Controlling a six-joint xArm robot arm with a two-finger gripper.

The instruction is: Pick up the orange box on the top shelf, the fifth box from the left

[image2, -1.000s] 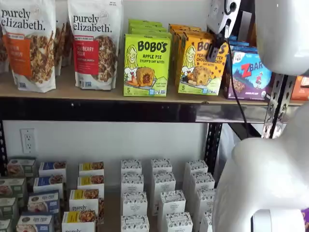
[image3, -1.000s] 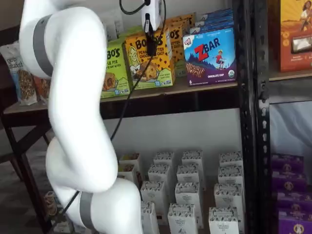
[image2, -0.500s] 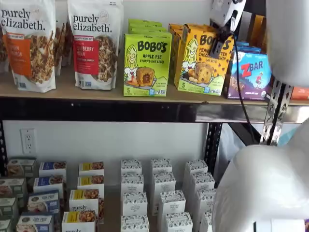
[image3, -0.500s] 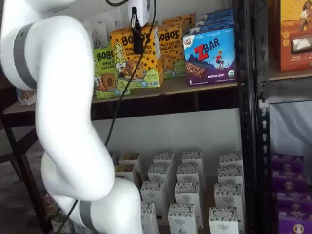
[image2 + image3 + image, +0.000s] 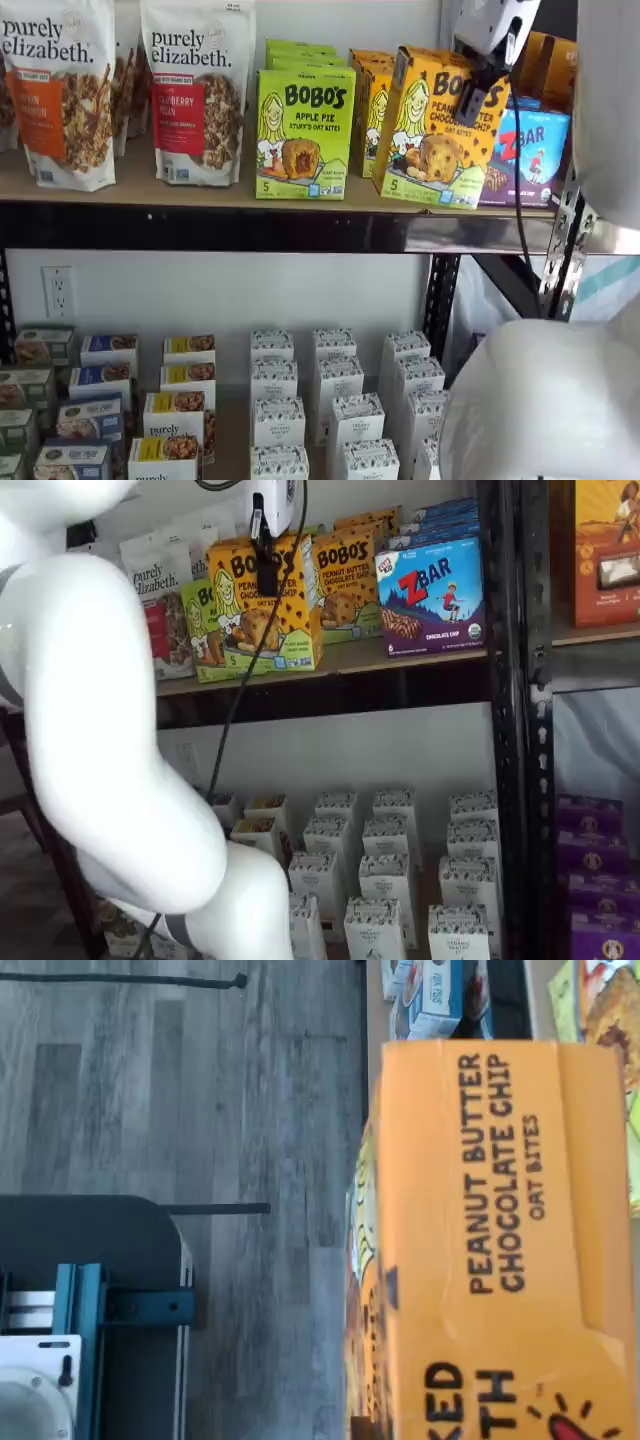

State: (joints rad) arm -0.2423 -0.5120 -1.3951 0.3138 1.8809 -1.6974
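Step in hand, judged: the lift-out, with the grasp already made. Pincer (image 5: 266, 575) seen in both shelf views closed on the top of the orange box (image 5: 262, 605), black fingers clamped over its upper edge, cable trailing down beside it. Box held tilted, forward of the row, bottom edge just above or barely at the front of the top shelf (image 5: 400, 655); contact there not possible to tell. From the wrist view, only the box's orange top panel reading "PEANUT BUTTER CHOCOLATE CHIP" filling much of the picture, grey floor behind, no fingers visible. More orange Bobo's cartons (image 5: 372, 100) left standing behind it, lime-green Bobo's box (image 5: 305, 133) to one side, ZBar box (image 5: 530, 155) to the other, both close by.

Next move, judged: a steady pull outward and slightly up, clear of the black front rail and of the neighbouring cartons, grip kept firm since held by the top edge only and liable to swing.
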